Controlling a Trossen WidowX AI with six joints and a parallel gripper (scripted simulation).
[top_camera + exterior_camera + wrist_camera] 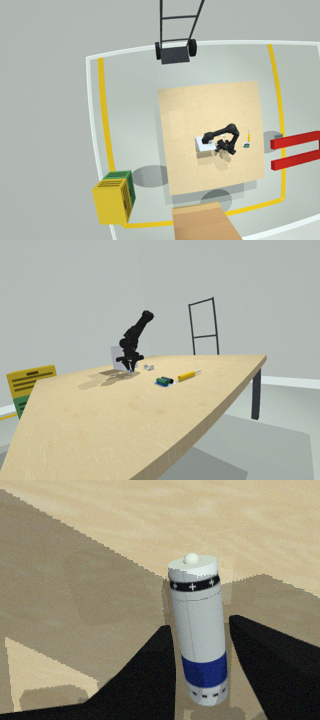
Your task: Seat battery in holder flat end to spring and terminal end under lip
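The white battery (205,672) (129,371) with a blue band lies on the table, its terminal end toward the top of the wrist view. My gripper (200,629) (130,370) is low over it and partly open, one finger on each side of the battery. A narrow gap shows beside each finger, so neither visibly touches it. The small pale holder (151,367) (224,135) stands on the table a short way from the gripper, apart from the battery. Its spring and lip are too small to tell, and it is outside the wrist view.
A white block (202,145) stands by the arm's base. A green cylinder (162,381) and a black cylinder (168,380) lie on a small blue and white piece. A yellow screwdriver (249,137) (186,375) lies near them.
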